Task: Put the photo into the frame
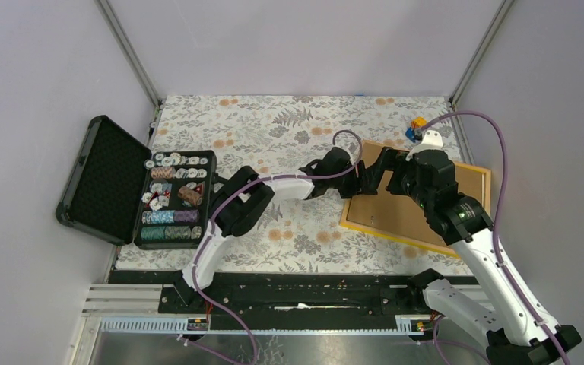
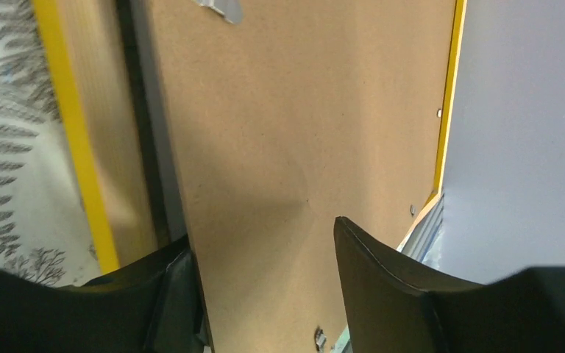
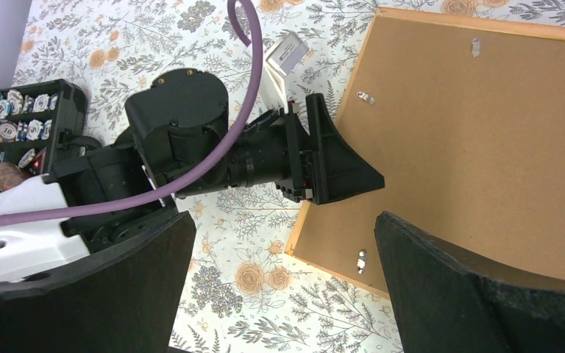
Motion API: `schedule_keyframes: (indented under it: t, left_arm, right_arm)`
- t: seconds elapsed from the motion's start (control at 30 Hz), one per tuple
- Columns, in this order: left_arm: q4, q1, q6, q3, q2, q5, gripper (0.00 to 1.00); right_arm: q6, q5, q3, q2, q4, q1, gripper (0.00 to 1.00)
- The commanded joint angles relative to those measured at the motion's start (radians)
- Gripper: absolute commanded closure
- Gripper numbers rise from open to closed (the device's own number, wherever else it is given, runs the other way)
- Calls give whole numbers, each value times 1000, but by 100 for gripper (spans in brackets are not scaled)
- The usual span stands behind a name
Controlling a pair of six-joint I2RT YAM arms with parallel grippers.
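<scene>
The frame point(image 1: 384, 233) lay face down on the right half of the desk point(image 1: 296, 122), skewed to the desk's edges, its yellow-orange rim showing around the brown hardboard backing sheet point(image 1: 395, 213) that sat inside it. Small metal tabs point(image 3: 365, 97) stood along the rim's inner edge, on the sheet. In the left wrist view a dark strip ran between the sheet and the rim on the side towards my left arm; I could not tell whether the sheet was fully seated there. My left tool point(image 2: 261, 235) was at that left edge of the frame, low over the backing sheet, jaws partly apart with only bare board showing between them and nothing gripped. My right tool point(image 3: 279, 220) hung higher, above the same edge and above the left tool, jaws spread wide and holding nothing. Well apart, at the left side of the desk, an open black case of poker chips point(image 1: 171, 198) sat with its lid laid back.
</scene>
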Motion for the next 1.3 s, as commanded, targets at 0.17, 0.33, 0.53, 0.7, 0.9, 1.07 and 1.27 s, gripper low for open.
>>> schedule_keyframes:
  t: [0.17, 0.33, 0.53, 0.7, 0.9, 1.07, 1.27]
  left_arm:
    - [-336, -10, 283, 81, -142, -85, 19]
    - [-397, 25, 326, -1, -268, -93, 3]
    - [-358, 109, 326, -239, -480, -69, 2]
    - [-376, 177, 359, -430, -680, -72, 2]
    - [-428, 242, 377, -603, -934, -89, 1]
    - [-449, 253, 345, -696, -1109, -63, 1]
    - [-409, 252, 269, -821, -1248, -24, 1]
  right_arm:
    - [68, 95, -32, 55, 31, 4, 0]
    - [129, 210, -39, 81, 23, 4, 0]
    - [157, 243, -7, 155, 12, -20, 0]
    - [134, 42, 31, 304, 48, -38, 0]
    - [142, -276, 64, 553, 154, -16, 0]
    - [165, -226, 101, 726, 189, 23, 1]
    - [155, -178, 139, 849, 203, 46, 4]
